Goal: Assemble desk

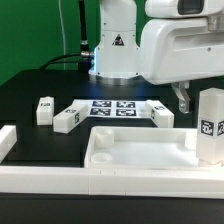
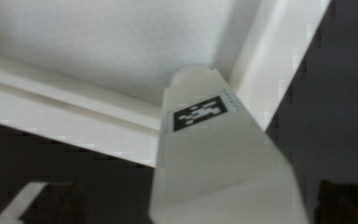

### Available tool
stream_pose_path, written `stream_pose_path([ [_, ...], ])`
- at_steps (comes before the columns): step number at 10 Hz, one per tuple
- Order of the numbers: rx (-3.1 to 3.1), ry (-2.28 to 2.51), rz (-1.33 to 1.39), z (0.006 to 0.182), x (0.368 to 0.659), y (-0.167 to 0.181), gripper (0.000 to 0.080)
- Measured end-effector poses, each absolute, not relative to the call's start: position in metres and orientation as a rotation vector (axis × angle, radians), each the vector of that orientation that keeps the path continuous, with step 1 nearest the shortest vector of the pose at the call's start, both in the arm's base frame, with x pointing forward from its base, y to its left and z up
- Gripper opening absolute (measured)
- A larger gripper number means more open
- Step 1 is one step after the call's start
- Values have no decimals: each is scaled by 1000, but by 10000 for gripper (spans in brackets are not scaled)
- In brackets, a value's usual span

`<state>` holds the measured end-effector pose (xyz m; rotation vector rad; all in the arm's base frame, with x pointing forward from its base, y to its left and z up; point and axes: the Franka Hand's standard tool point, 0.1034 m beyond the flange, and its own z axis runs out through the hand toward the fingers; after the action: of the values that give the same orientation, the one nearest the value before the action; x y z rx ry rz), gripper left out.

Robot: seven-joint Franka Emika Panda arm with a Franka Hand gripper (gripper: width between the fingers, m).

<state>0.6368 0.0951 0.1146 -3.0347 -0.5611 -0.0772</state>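
The white tray-like tabletop (image 1: 140, 150) lies at the front of the black table. One white leg (image 1: 210, 125) stands upright at its corner on the exterior view's right. My gripper (image 1: 198, 100) is at the leg's top, jaws on either side. In the wrist view the leg (image 2: 211, 150) runs from between my fingers (image 2: 28, 200) down to the tabletop's rimmed corner (image 2: 69, 105). Dark gaps show between the leg and both fingers, so my gripper (image 2: 202, 208) looks open. Three loose legs lie behind the tabletop: two on the left (image 1: 44, 109) (image 1: 66, 119), one at centre right (image 1: 162, 113).
The marker board (image 1: 112, 107) lies flat behind the tabletop, in front of the arm's base (image 1: 112, 55). White border rails run along the table's left side (image 1: 8, 140) and front edge (image 1: 100, 185).
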Motion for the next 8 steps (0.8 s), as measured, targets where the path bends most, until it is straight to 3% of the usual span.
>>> stream_pose_path([
  [2, -3003, -735, -83, 115, 637, 95, 604],
  [3, -3000, -741, -83, 115, 637, 95, 466],
  [4, -3001, -739, -83, 115, 637, 95, 466],
  [5, -3001, -739, -83, 115, 637, 95, 330],
  [6, -3001, -739, -83, 115, 637, 95, 288],
  [8, -3004, -723, -83, 115, 637, 95, 288],
])
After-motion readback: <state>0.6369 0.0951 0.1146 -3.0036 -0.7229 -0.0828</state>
